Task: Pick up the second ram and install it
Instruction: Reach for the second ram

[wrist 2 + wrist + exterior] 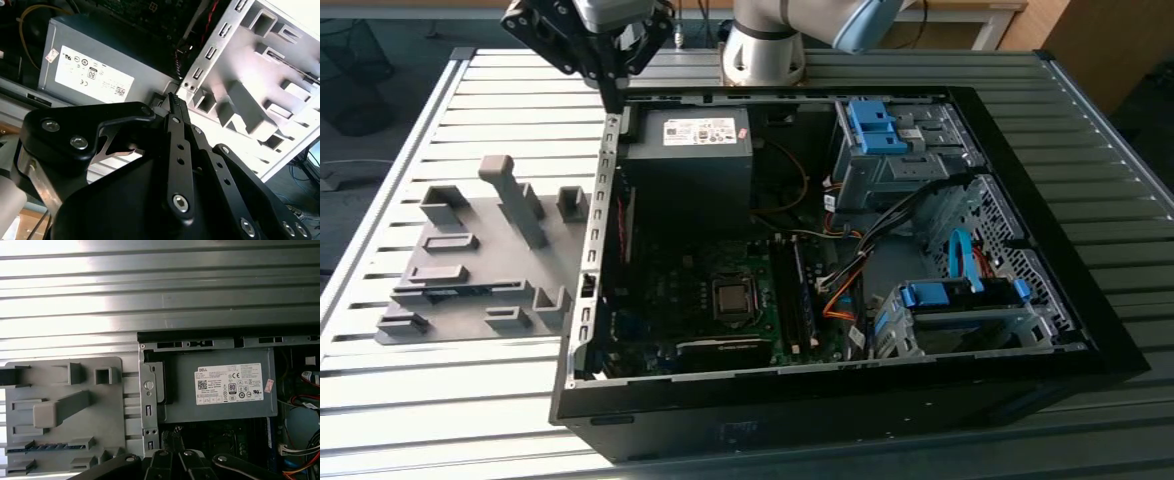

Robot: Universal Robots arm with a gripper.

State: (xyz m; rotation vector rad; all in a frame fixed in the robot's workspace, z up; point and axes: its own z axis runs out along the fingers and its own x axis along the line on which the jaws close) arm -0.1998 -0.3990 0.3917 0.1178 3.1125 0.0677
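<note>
Exterior view: gripper (pixel 610 100) high over far edge of surface (pixel 454 400), above far corner of open computer case (pixel 787 425). Fingers pressed together, nothing between them. Second ram (pixel 454 291) stands on its long edge in slot of grey fixture (pixel 494 250), near surface edge on exterior view's left, well apart from gripper.

Second wrist view: gripper (pixel 174 98) tips closed together, empty, near case wall beside power supply (pixel 100 60).

First wrist view: second ram (pixel 50 446) seated in fixture (pixel 105 415) slot; gripper (pixel 171 436) inside case wall, apart from it.

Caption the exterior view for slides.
Black robot hand hovers above the open black computer case's edge, near the grey fixture plate.
</note>
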